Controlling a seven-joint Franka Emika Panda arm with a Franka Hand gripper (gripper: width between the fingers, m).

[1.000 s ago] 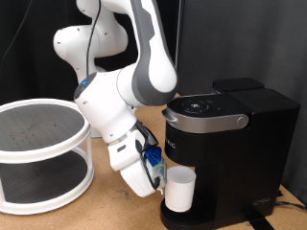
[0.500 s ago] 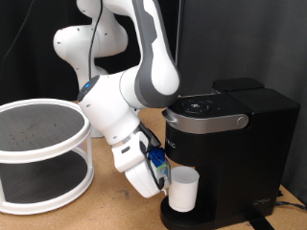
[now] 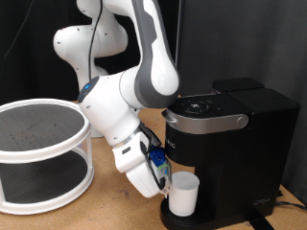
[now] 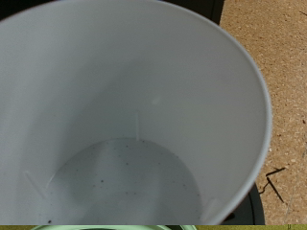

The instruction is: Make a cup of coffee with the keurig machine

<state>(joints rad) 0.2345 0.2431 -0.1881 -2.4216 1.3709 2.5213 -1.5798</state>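
Observation:
The small white cup (image 3: 182, 195) sits low under the spout of the black keurig machine (image 3: 235, 134), on its round drip tray (image 3: 171, 219). My gripper (image 3: 164, 181) is at the cup's side nearest the exterior view's left, its fingers opening at the rim. In the wrist view the cup (image 4: 134, 115) fills the frame; I look straight down into it and it holds only a few dark specks. The gripper's fingers do not show there. The machine's lid is down.
A white round two-tier shelf (image 3: 43, 153) stands at the exterior view's left on the wooden table (image 3: 106, 213). The arm's white body lies between the shelf and the machine. A dark curtain hangs behind.
The gripper and the cup have moved down together, onto the drip tray. The machine and the shelf have not moved.

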